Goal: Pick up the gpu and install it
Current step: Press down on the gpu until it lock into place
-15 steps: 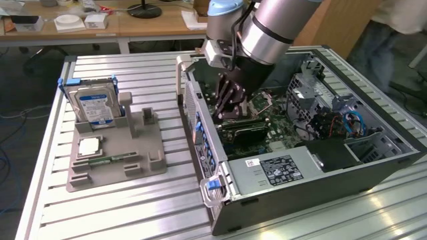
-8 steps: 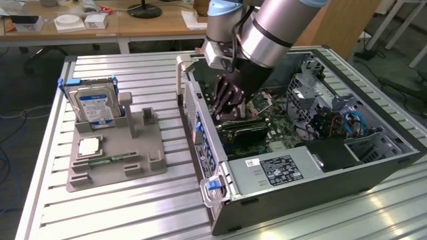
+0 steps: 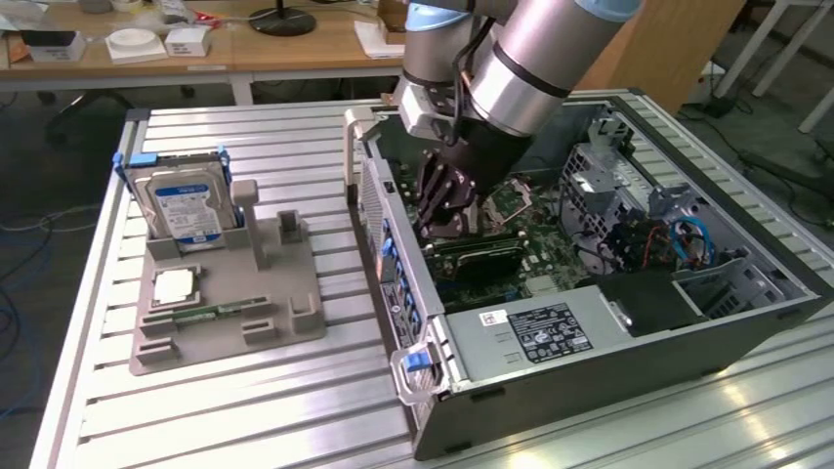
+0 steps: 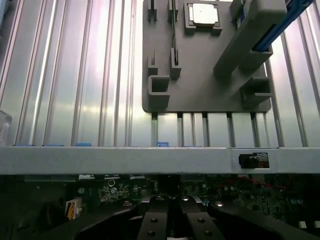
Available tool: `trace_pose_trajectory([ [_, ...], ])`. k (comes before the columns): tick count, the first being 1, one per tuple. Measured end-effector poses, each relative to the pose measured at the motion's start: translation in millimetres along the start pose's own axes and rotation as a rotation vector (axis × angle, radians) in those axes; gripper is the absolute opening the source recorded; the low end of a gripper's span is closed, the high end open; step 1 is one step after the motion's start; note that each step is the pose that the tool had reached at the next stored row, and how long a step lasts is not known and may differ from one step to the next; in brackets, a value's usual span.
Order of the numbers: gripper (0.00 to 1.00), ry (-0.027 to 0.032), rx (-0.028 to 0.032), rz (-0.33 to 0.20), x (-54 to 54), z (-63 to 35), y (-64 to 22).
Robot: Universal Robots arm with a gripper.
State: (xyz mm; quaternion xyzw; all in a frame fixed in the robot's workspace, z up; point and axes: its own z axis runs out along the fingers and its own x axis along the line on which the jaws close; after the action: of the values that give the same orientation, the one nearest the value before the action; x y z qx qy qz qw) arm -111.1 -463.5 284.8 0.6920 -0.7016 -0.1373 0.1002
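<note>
The gpu (image 3: 485, 262) lies low inside the open computer case (image 3: 587, 342), its black cooler block showing with a green edge along it, set on the motherboard. My gripper (image 3: 446, 227) reaches down into the case and its tips stand just above the card's end nearer the case's side wall. Whether they touch the card is hidden. In the wrist view my gripper (image 4: 170, 225) is shut, its black fingers (image 4: 152, 222) pressed together with nothing visible between them, above the dark motherboard (image 4: 110, 192).
A grey parts holder (image 3: 234, 293) sits on the ribbed table at the exterior view's left. It carries a silver hard drive (image 3: 183, 200) and a square chip (image 3: 174, 285). The case's side wall (image 4: 125, 160) runs between holder and gripper. Cables and a drive cage fill the case's far end.
</note>
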Motion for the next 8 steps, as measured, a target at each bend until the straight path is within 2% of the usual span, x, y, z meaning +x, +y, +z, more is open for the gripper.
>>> trace_pose_trajectory([
  [1, 0.10, -0.0026, 0.0018, -0.001, -0.4, -1.5, -0.6],
  [4, 0.10, 0.0005, -0.0004, 0.000, -0.4, -10.0, -0.9],
  [8, 0.10, 0.0003, -0.0003, 0.000, -0.5, -11.4, -1.2],
])
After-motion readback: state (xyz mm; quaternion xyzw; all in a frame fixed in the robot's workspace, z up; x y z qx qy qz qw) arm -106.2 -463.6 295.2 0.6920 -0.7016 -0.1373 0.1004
